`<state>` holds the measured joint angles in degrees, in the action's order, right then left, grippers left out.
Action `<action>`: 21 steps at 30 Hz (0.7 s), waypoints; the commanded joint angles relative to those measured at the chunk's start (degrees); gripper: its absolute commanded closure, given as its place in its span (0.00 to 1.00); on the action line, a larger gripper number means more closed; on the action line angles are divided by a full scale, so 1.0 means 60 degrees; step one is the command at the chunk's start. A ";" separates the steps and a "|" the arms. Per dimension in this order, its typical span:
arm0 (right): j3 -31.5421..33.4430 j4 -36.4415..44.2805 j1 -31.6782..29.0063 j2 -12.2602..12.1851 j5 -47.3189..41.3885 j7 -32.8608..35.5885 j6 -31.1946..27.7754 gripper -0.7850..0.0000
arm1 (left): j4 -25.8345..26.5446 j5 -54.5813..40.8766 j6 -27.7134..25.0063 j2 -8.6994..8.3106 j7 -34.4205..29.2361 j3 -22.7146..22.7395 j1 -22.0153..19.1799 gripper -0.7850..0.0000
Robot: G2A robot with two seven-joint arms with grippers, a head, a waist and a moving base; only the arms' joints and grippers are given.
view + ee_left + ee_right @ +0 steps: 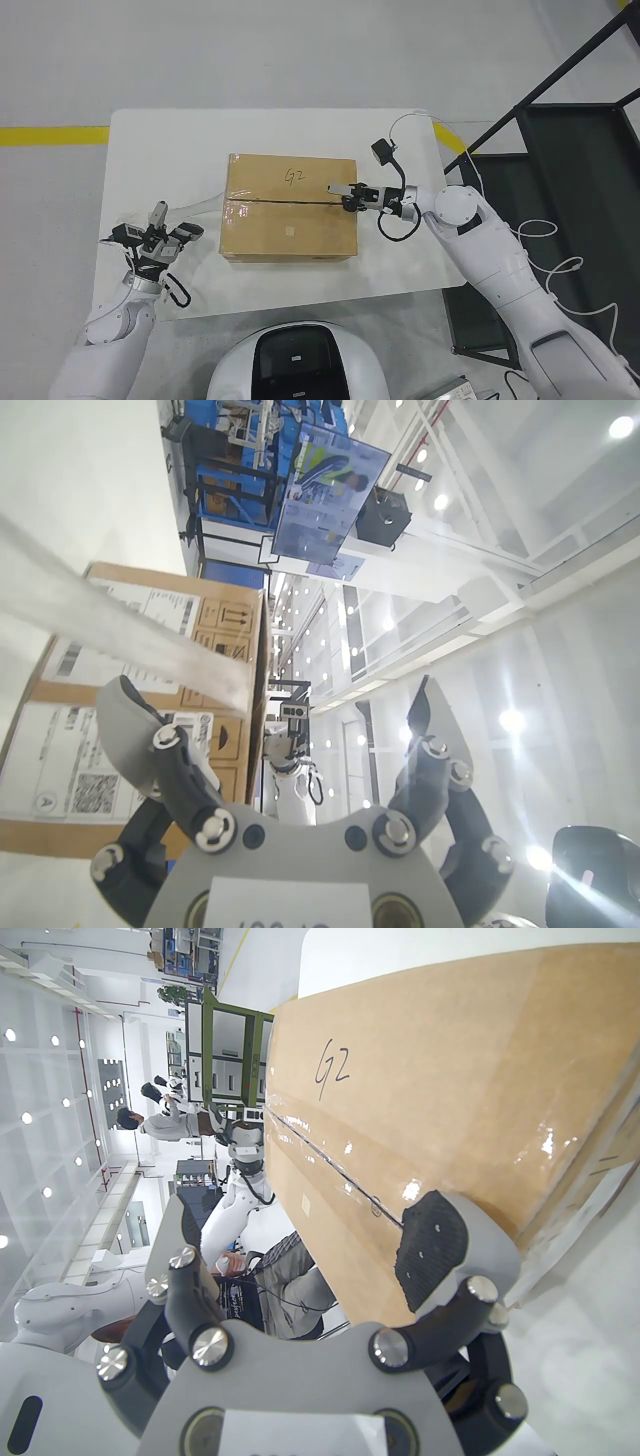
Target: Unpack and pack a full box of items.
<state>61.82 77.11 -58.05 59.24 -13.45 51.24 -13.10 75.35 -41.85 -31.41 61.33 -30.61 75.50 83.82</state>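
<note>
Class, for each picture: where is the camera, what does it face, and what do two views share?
Top: above the arms, looking down at the table and box; left arm and right arm show.
Left wrist: beside the box, facing its labelled side; open left gripper shows.
Right wrist: faces the box's taped top seam; open right gripper shows.
Shared: all three show the box.
</note>
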 commanded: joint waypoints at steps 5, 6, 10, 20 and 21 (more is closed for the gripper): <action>0.0000 0.0000 0.0000 0.0000 0.0000 0.0000 0.0000 0.00 | -0.0672 -0.0328 0.0024 0.0250 0.0073 -0.0635 -0.0526 0.00; 0.0000 0.0000 0.0000 0.0000 0.0000 0.0000 0.0000 0.00 | -0.0794 -0.0385 0.0083 0.0288 0.0025 -0.0721 -0.0651 0.00; 0.0000 0.0000 0.0000 0.0000 0.0000 0.0000 0.0000 0.00 | -0.1284 -0.0562 0.0348 0.0417 -0.0080 -0.0957 -0.1109 0.00; 0.0000 0.0000 0.0000 0.0000 0.0000 0.0000 0.0000 0.00 | -0.1984 -0.0565 0.0255 0.0612 -0.0455 -0.1205 -0.1293 0.00; 0.0000 0.0000 0.0000 0.0000 0.0000 0.0000 0.0000 0.00 | -0.1979 -0.0609 0.0184 0.0612 -0.0556 -0.1161 -0.1229 0.00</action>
<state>61.82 77.11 -58.05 59.24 -13.45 51.24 -13.10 63.43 -45.24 -29.89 65.00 -33.35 68.28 76.06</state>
